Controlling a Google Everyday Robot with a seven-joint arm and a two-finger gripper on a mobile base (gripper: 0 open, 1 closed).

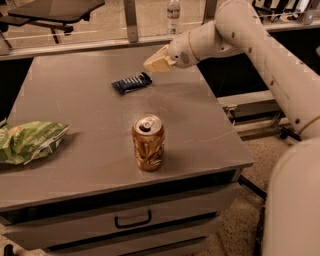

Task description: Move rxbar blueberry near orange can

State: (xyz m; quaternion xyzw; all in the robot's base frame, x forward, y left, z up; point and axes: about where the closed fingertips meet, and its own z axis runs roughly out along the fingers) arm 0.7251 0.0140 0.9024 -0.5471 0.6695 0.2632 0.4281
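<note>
The rxbar blueberry (pixel 131 82), a flat dark navy bar with pale lettering, lies on the grey table (pixel 90 105) toward the back middle. The orange can (pixel 148 142) stands upright near the front edge, well in front of the bar. My gripper (pixel 156 63) hangs just above the table, up and to the right of the bar's right end. It is apart from the bar and empty. The white arm reaches in from the right.
A green chip bag (pixel 27 141) lies at the table's left edge. A clear water bottle (pixel 173 9) stands on the ledge behind the table. A drawer with a handle (pixel 132 219) is below the front edge. The robot's body fills the right side.
</note>
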